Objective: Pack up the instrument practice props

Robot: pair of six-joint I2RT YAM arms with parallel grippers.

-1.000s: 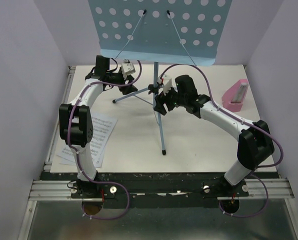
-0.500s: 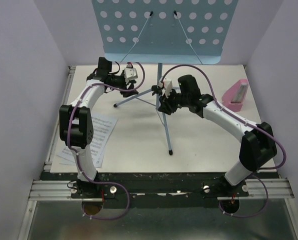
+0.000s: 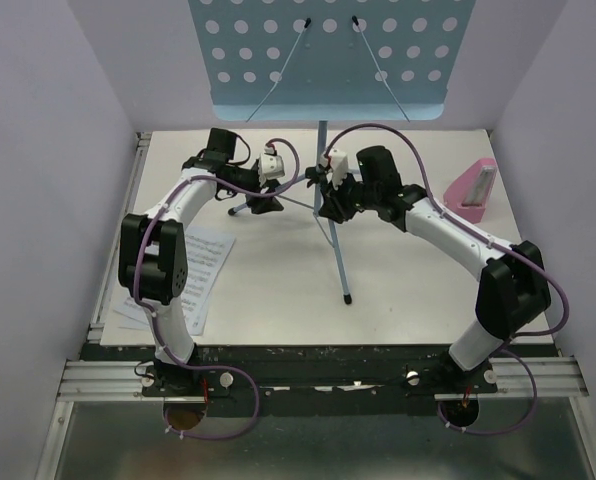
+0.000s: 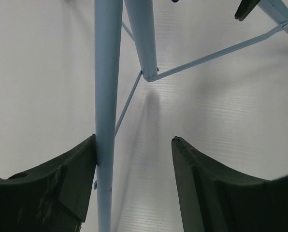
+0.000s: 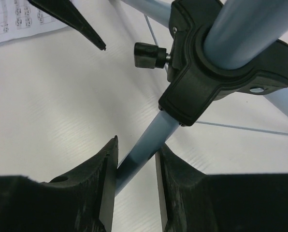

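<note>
Right wrist view: the right gripper (image 5: 136, 143) pinches a tube of the light-blue music stand (image 3: 328, 50) just below its black hub (image 5: 221, 82). Left wrist view: the left gripper (image 4: 134, 140) is spread, with one finger touching another tube. Only the top view shows the stand's perforated desk above the middle of the surface (image 3: 398, 290), with sheet-music pages (image 3: 203, 262) lying at the left and a pink metronome (image 3: 471, 192) at the right.

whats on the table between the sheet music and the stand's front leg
Nothing: the top view shows bare table between the sheet-music pages and the music stand's front leg.
</note>
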